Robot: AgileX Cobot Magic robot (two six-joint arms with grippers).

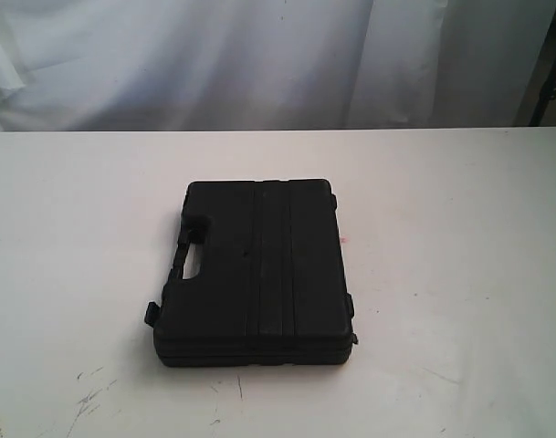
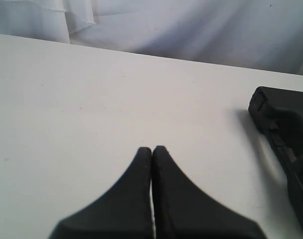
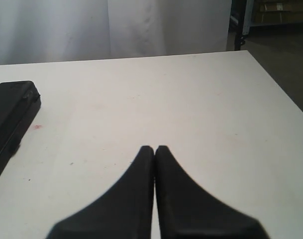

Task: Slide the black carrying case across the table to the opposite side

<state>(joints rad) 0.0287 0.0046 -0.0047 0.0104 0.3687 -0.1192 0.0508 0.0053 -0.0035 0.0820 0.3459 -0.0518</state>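
Observation:
The black case (image 1: 255, 272) lies flat near the middle of the white table (image 1: 460, 274), its handle cutout on the left side and ribs running down the lid. Neither arm shows in the exterior view. In the left wrist view, my left gripper (image 2: 152, 149) is shut with nothing in it, over bare table, and a corner of the case (image 2: 283, 129) sits well off to one side. My right gripper (image 3: 154, 148) is also shut and empty above bare table, with the case's edge (image 3: 12, 112) lying apart from it.
A white curtain (image 1: 259, 55) hangs behind the table's far edge. Dark scuffs (image 1: 90, 397) mark the front left of the tabletop. A small red dot (image 3: 37, 127) lies beside the case. The table's side edge (image 3: 275, 84) drops to a dark floor.

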